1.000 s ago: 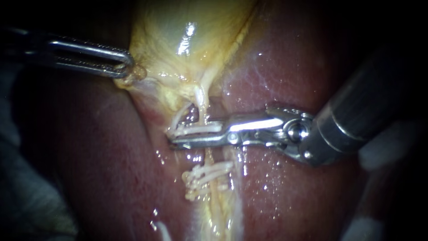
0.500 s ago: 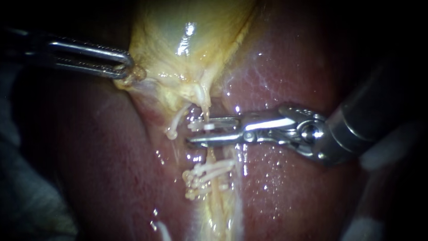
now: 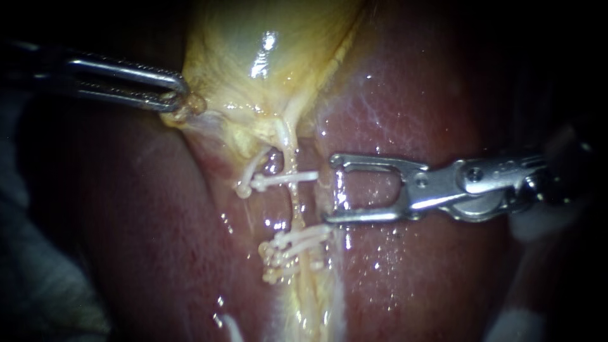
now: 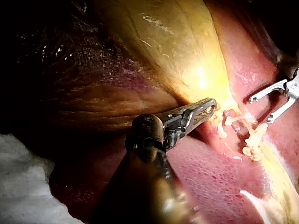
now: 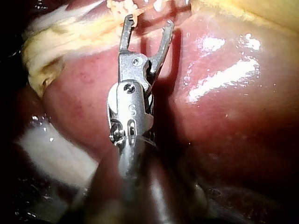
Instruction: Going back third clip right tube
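The yellow gallbladder [image 3: 266,63] narrows down to a pale tube [image 3: 293,212] lying on the red liver [image 3: 411,95]. A white clip [image 3: 285,180] sits across the tube just under the gallbladder's neck. Two more white clips [image 3: 294,246] cross it lower down. My right instrument [image 3: 332,190] stands just right of the tube, its jaws wide open and empty. In the right wrist view the same open jaws [image 5: 148,22] point at the clips [image 5: 126,6]. My left instrument [image 3: 176,96] is shut on the gallbladder's left edge, as the left wrist view [image 4: 205,109] also shows.
A thin pale strand [image 3: 252,168] curves left of the clipped tube and ends in a small knob. White gauze [image 5: 51,154] lies beside the liver near my right instrument's shaft. More gauze [image 4: 28,186] lies beside my left shaft.
My right instrument has let go of the upper white clip, which stays on the tube. Its jaws have opened wide and drawn back to the right. The left instrument has not moved.
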